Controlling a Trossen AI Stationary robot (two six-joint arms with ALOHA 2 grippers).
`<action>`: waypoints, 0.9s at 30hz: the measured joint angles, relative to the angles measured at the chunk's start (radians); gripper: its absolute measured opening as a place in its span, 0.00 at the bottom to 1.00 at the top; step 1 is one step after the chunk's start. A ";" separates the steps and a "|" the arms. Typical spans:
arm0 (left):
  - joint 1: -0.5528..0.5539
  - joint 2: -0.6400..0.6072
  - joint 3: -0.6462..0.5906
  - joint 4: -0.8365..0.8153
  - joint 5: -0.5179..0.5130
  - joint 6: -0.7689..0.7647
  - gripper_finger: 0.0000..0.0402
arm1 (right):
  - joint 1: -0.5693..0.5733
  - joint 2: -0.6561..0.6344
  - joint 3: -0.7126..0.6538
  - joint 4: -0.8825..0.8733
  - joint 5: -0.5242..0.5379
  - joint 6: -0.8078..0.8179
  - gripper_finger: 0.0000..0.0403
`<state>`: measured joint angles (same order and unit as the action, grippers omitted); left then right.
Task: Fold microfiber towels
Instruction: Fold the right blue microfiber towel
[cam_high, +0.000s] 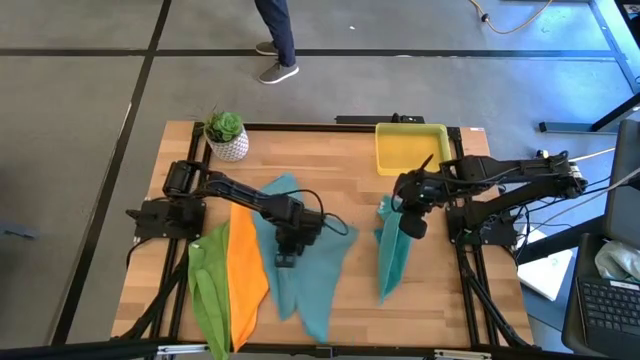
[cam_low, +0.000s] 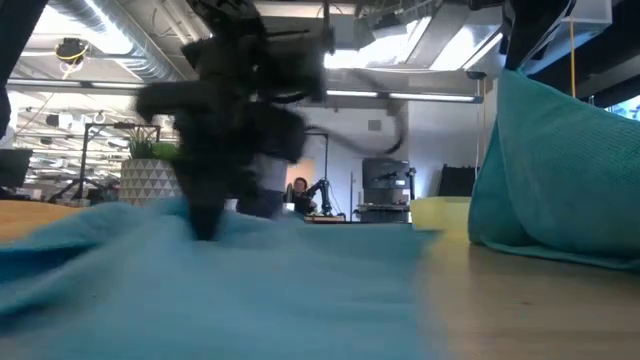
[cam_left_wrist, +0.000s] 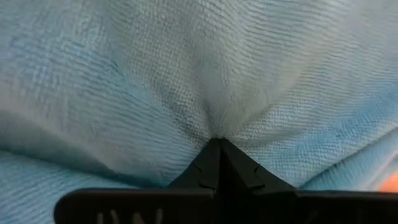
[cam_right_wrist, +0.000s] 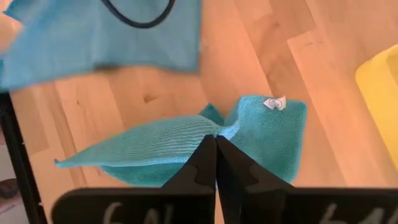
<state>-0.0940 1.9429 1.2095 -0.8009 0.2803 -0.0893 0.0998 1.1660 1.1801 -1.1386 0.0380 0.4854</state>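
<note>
At the counter's (cam_high: 350, 290) centre, my left claw (cam_high: 285, 250) is clamped tight on the spread light-blue microfiber towel (cam_high: 310, 275), while at three o'clock my right claw (cam_high: 405, 215) pinches the lifted teal microfiber towel (cam_high: 392, 255), which could slip free if tugged.

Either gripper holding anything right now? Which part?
Both. Left gripper is shut on the light blue towel, pinching a fold mid-cloth. Right gripper is shut on the teal towel, near its upper edge.
</note>
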 joint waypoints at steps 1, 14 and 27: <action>0.000 -0.005 0.000 -0.050 -0.002 0.011 0.00 | 0.000 0.000 0.000 0.000 0.009 -0.009 0.01; -0.046 -0.213 -0.188 -0.583 0.051 0.050 0.00 | 0.000 -0.006 -0.042 0.062 0.058 -0.053 0.01; -0.123 -0.603 -0.274 -0.773 0.101 -0.218 0.00 | 0.000 -0.002 -0.042 0.198 0.067 -0.101 0.01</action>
<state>-0.2173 1.3396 0.9353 -1.5739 0.3810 -0.3073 0.1001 1.1637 1.1378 -0.9405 0.1049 0.3840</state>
